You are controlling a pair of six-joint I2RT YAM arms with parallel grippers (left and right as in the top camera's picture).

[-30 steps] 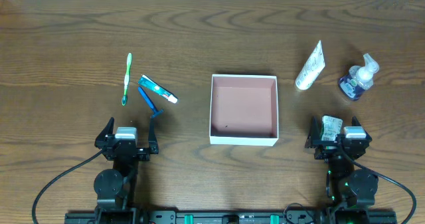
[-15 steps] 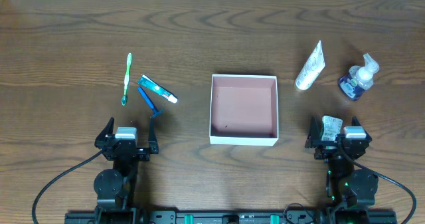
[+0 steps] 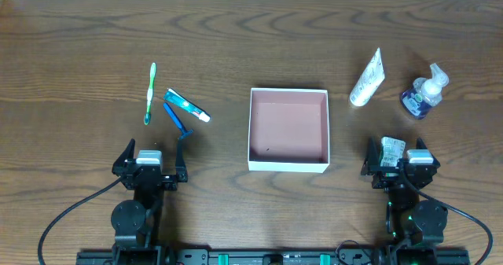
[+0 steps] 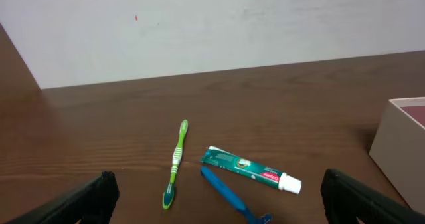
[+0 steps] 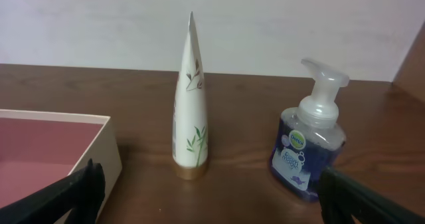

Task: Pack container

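The container (image 3: 288, 164), a shallow white-walled box with a pink-brown inside, sits empty at the table's middle; its edge shows in the left wrist view (image 4: 402, 151) and the right wrist view (image 5: 99, 151). Left of it lie a green toothbrush (image 3: 150, 93), a toothpaste tube (image 3: 187, 105) and a blue razor (image 3: 177, 121), also in the left wrist view (image 4: 174, 164) (image 4: 251, 168) (image 4: 229, 197). Right of it stand a white tube (image 3: 366, 78) and a blue soap pump bottle (image 3: 423, 92). My left gripper (image 3: 150, 156) and right gripper (image 3: 398, 151) rest open and empty near the front edge.
The white tube (image 5: 189, 111) and the soap bottle (image 5: 309, 151) stand upright just ahead of my right gripper (image 5: 212, 197). A pale wall runs behind the table's far edge. My left gripper (image 4: 219, 201) faces the toothbrush group.
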